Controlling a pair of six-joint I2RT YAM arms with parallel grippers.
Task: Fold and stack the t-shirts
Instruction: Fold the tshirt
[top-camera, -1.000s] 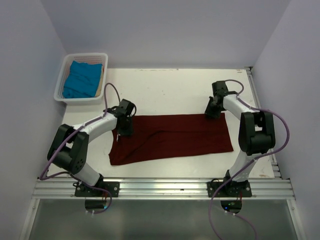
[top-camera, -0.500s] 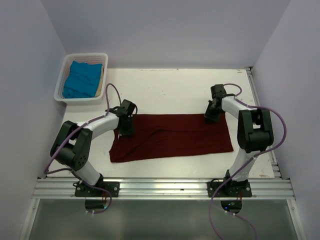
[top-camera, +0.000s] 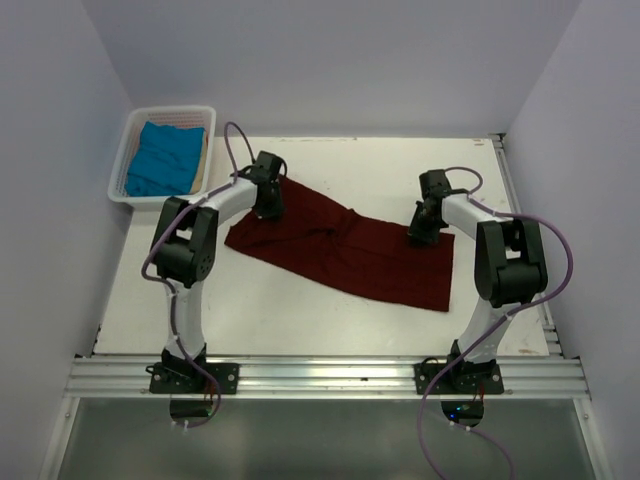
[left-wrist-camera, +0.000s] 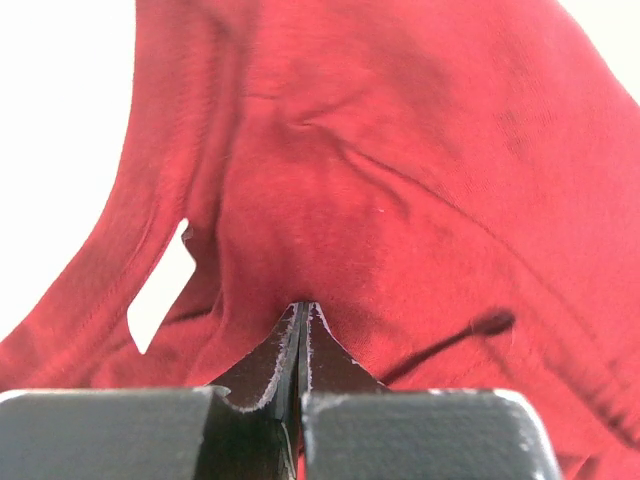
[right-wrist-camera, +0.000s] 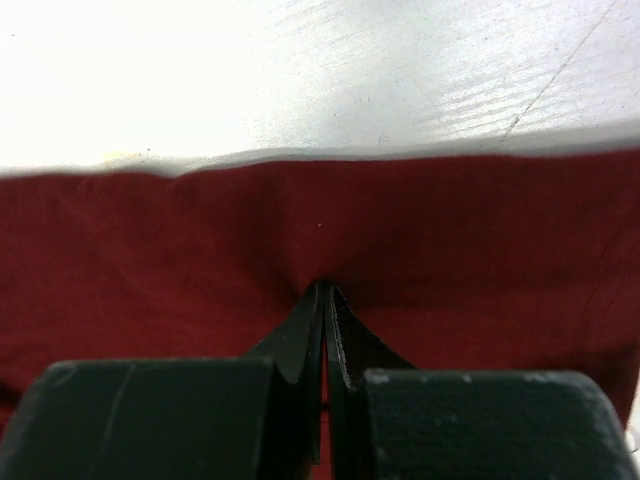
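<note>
Two sets clamped on red shirt (top-camera: 345, 255) right of basket (top-camera: 160, 201): left fingers (left-wrist-camera: 265, 368), right fingers (right-wrist-camera: 352, 350). Risk of skewed fold, slip from uneven pull.

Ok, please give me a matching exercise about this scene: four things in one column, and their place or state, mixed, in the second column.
1. red shirt
2. blue shirt
3. basket
4. right gripper

a. at the far left corner of the table
b. shut on the red shirt's edge
c. lying slanted across the table
d. inside the basket

Pairs: 1-c, 2-d, 3-a, 4-b.
</note>
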